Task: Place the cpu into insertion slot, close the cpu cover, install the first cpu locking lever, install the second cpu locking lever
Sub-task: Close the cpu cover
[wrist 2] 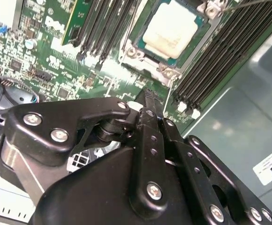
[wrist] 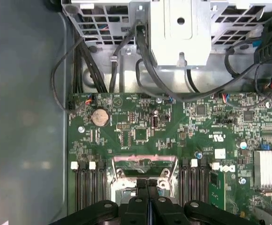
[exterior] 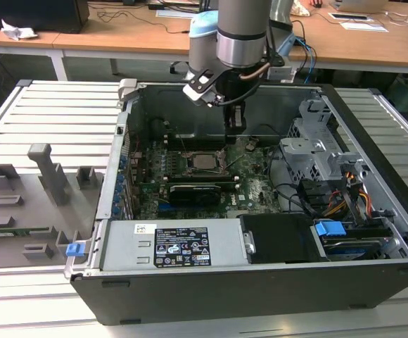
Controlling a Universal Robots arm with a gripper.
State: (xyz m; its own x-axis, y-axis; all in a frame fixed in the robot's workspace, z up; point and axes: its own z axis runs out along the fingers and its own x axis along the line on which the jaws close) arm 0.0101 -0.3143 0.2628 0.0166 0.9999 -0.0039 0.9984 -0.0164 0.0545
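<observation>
The gripper (wrist 2: 147,96) has its two fingers pressed together with nothing between them, which suits pushing on something thin rather than carrying a part. In the second wrist view its tip hangs just beside a corner of the socket, near a thin wire lever (wrist 2: 170,91) that runs off the edge of the cover (wrist 2: 132,50). Whether the tip touches that wire I cannot tell.

The cpu (wrist 2: 171,29) lies flat in the slot, silver face up, between two banks of memory slots (wrist 2: 220,51). The cover appears to lie down around it, its window framing the chip. I judge the first two steps done and the work now at the levers. A second lever (wrist 2: 248,3) crosses the socket's far corner.

In the exterior view the gripper (exterior: 236,120) stands over the board (exterior: 253,186) near the back wall of the case (exterior: 211,282). The cpu (exterior: 204,160) sits mid-board, just toward the exterior view's left of it.

The slot's pin field is hidden under chip and cover. In the first wrist view the gripper (wrist: 147,185) blocks the near half of the cover (wrist: 145,161). Whether either lever is latched cannot be made out.
</observation>
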